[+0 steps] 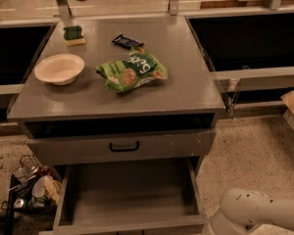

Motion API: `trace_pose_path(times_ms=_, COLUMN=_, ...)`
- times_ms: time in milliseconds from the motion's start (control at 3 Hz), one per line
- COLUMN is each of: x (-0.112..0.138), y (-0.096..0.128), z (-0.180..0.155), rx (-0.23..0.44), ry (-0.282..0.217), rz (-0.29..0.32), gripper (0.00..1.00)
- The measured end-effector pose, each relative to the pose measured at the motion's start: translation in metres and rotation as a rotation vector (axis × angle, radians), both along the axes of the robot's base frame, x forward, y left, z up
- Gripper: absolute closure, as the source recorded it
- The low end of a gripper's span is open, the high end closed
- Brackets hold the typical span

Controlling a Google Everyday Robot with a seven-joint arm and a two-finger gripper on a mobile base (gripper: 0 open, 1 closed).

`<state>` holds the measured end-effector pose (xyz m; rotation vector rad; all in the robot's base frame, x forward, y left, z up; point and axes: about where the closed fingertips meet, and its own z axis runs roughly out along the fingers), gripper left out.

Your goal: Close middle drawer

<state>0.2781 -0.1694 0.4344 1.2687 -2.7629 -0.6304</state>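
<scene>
**Middle drawer stands pulled out beneath grey worktop**

The grey-painted worktop (186,89) tops a cabinet whose shallow middle drawer (130,195) stands pulled out, just left of the smooth white arm (257,210) bent across the lower right corner. The gripper lies outside the frame, so the state of its fingers cannot be told. Above the open drawer, another drawer front (63,151) carries a black bar handle (124,146). A crinkled green snack bag (132,71) with unreadable white lettering, a round cream bowl (60,68), a green-yellow sponge (74,35) and a dark wrapper (127,41) lie on the worktop.

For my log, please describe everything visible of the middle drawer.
The middle drawer is grey-painted wood, wide and shallow, pulled far out beneath the upper drawer front. It looks empty; its front panel lies at the picture's lower edge. The gripper is not in view; only a white arm shows at its right.
</scene>
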Motion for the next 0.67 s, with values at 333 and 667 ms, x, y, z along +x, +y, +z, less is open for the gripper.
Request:
trace_pose_path(times_ms=333, x=0.008, y=0.004, z=-0.016, rx=0.033, ry=0.024, rz=-0.05, gripper=1.0)
trace_pose_path(times_ms=667, x=0.024, y=0.01, z=-0.032, rx=0.081, ry=0.013, rz=-0.121, gripper=1.0)
